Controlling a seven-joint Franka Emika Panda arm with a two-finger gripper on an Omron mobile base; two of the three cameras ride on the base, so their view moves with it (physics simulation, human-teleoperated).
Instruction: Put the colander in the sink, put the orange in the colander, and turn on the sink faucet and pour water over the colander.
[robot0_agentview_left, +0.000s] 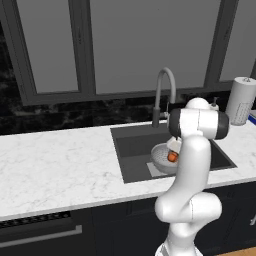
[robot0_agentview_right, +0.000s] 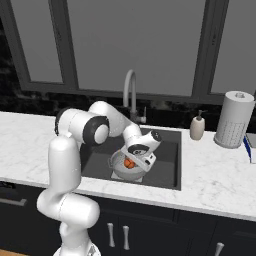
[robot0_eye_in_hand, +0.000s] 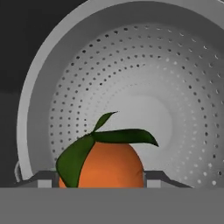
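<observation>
While the white marble table (robot0_agentview_left: 60, 165) runs the full width of both base views, the sink (robot0_agentview_left: 135, 145) sits recessed in it, a dark grey basin below the window. Behind the basin the sink faucet (robot0_agentview_left: 165, 90) stands upright, its arched spout reaching forward over the basin; no stream is visible at the spout. A white paper towel roll (robot0_agentview_right: 234, 119) stands on the table to the right of the sink, and a small soap bottle (robot0_agentview_right: 197, 126) stands between that roll and the basin's rear corner.

Inside the sink, toward its front, the colander (robot0_agentview_left: 161, 156) rests upright on the basin floor, partly over a lighter grey patch. In the hand view its perforated inner wall and broad rim are plainly seen from close above.

Directly over the colander the gripper (robot0_agentview_right: 131, 164) hangs, pointing down into the bowl. Between its fingertips (robot0_eye_in_hand: 43, 180) sits the orange (robot0_eye_in_hand: 105, 166), bearing dark green leaves at its top. Each fingertip stands right against a side of the fruit, the jaws set about as wide as the fruit itself, so the gripper appears to have hold of it. Whether the orange already touches the colander's floor cannot be judged, since its underside is hidden. From both base views the fruit shows within the rim of the colander.
</observation>
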